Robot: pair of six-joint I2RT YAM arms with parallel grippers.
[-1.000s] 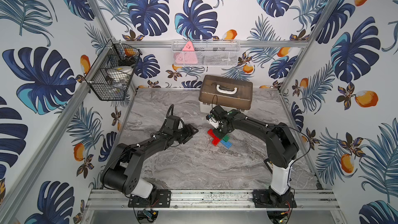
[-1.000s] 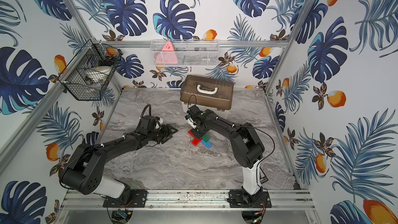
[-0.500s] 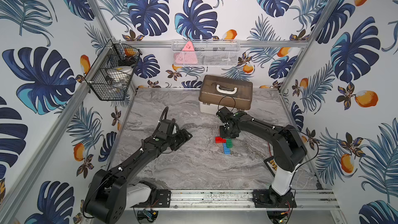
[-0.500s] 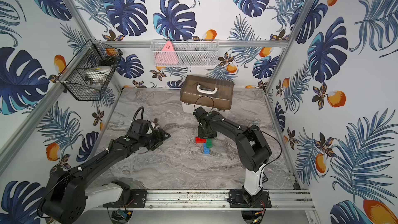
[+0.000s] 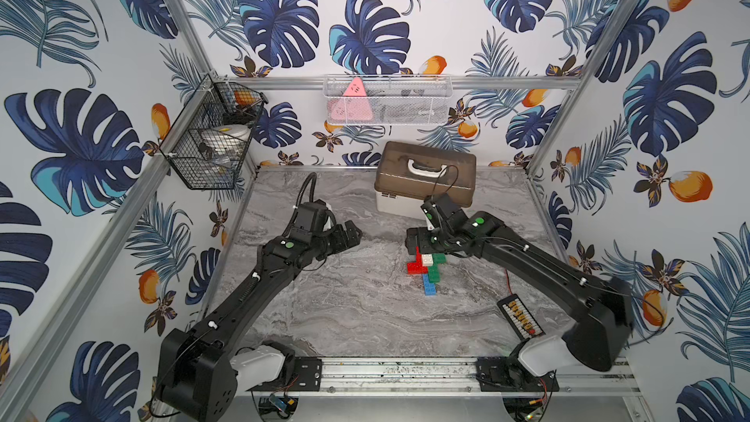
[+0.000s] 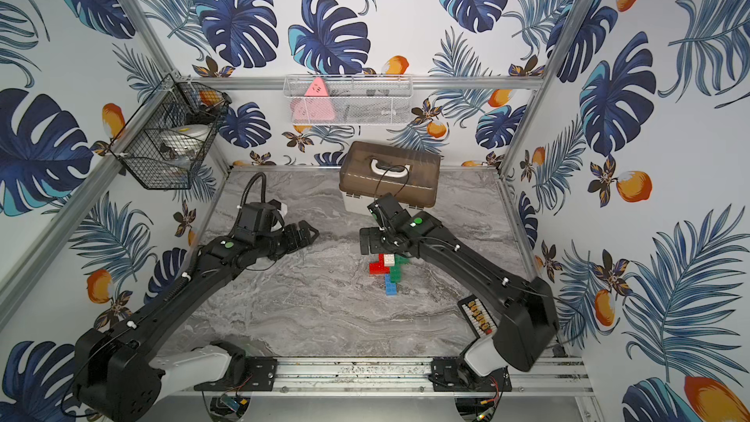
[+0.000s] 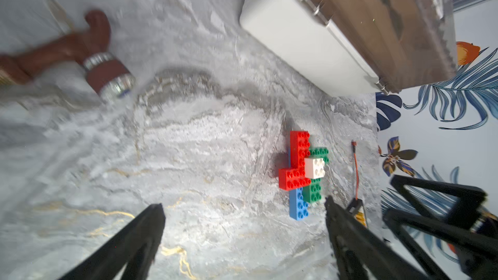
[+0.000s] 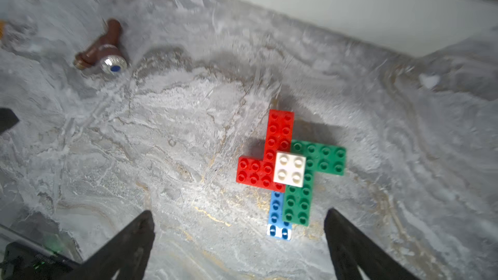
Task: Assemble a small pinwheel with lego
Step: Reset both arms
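Observation:
The pinwheel (image 5: 427, 260) lies flat on the marble table, right of centre in both top views (image 6: 389, 260). It has red, green and blue lego arms around a white square brick (image 8: 289, 169). My right gripper (image 5: 418, 239) hovers just behind it, open and holding nothing. In the right wrist view its fingers (image 8: 134, 238) stand wide apart, and the pinwheel lies ahead of them. My left gripper (image 5: 351, 237) is open and empty, well to the left of the pinwheel (image 7: 304, 173). Its fingers (image 7: 145, 227) are spread over bare table.
A white box with a brown lid (image 5: 426, 174) stands at the back behind the right gripper. A black tray of yellow beads (image 5: 521, 318) lies front right by the right arm. A brown pipe fitting (image 8: 102, 52) lies on the table. Wire baskets (image 5: 211, 144) hang on the walls.
Both grippers have opened wide. The right gripper has let go of the pinwheel and lifted off it. The pinwheel now lies free on the table.

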